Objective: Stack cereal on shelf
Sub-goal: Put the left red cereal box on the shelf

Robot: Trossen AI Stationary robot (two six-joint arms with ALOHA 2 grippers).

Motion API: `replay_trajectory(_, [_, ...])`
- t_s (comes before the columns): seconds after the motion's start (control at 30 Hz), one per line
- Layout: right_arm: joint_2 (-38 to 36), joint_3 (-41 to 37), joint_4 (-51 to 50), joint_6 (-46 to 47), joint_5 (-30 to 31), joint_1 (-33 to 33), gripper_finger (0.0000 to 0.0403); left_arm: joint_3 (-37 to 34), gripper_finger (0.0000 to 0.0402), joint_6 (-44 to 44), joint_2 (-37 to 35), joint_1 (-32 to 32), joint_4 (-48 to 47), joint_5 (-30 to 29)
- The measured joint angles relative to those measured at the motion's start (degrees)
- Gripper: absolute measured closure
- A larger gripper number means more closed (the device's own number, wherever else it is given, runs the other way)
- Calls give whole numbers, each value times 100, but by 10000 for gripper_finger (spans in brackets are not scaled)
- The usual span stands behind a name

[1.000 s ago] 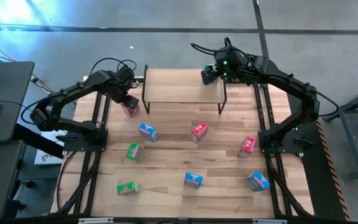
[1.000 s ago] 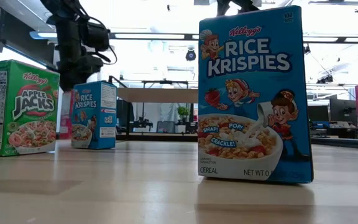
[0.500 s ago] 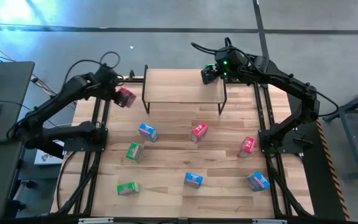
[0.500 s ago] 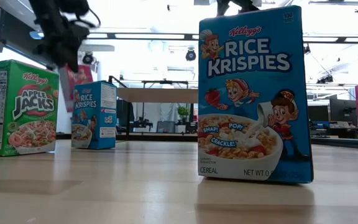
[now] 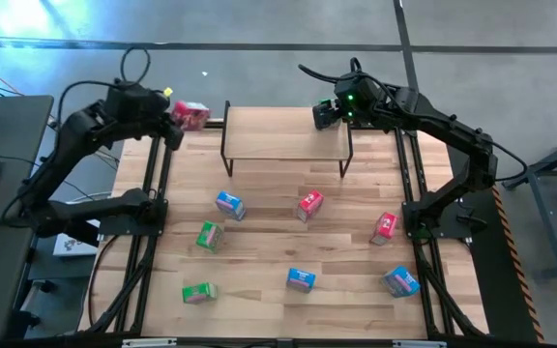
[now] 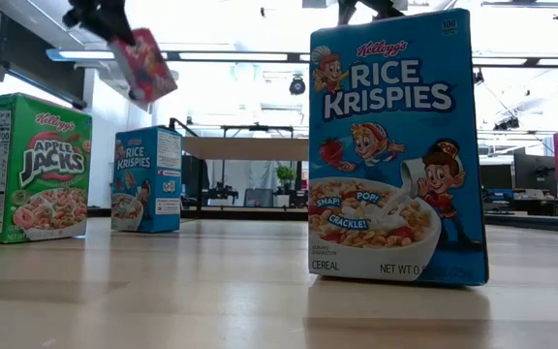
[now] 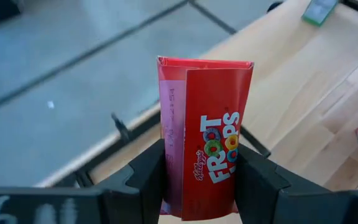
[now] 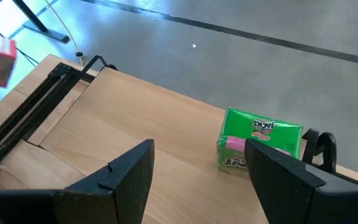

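Observation:
My left gripper [image 5: 175, 118] is shut on a red Froot Loops cereal box [image 7: 205, 134] high over the table's far left corner; the low view shows the red box [image 6: 144, 64] tilted in the air. The shelf [image 5: 286, 145] stands at the table's far middle. A green box [image 8: 260, 143] lies on its side on the shelf top near the far right corner. My right gripper [image 8: 197, 168] hovers open over the shelf, near that green box. Several more boxes stand on the table, among them blue [image 5: 228, 205], red [image 5: 308, 204] and green [image 5: 208, 235]. My left gripper pinches the red box between its two fingers [image 7: 143, 182], on two opposite sides [image 7: 173, 186] at the end nearest the wrist. The box sticks out beyond the fingertips along the line of the fingers, which slant downward. It is lifted clear of the table and tilted.
Other boxes stand at the near side: green [image 5: 198, 292], blue [image 5: 300, 279], blue [image 5: 401, 281], and red [image 5: 384, 226] at the right. The low view has a large blue box [image 6: 395, 145] close by. Bare shelf top [image 8: 135, 124] lies left of the green box.
My left gripper has risen with the red box from low beside the shelf's left legs and drawn back toward the table's far left corner, tipping from steeply downward toward level. The box is lifted well clear of the table and now tilted. My right gripper has kept still.

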Motion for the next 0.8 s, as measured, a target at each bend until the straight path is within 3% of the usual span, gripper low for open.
replay_trajectory(0.37, [0, 0, 0, 21, 4, 0, 160, 1082, 254, 1127, 616, 0, 6, 4])
replay_trajectory(0.8, [1, 0, -36, 63, -80, 0, 160, 1913, 254, 1618, 1856, 0, -2, 125])
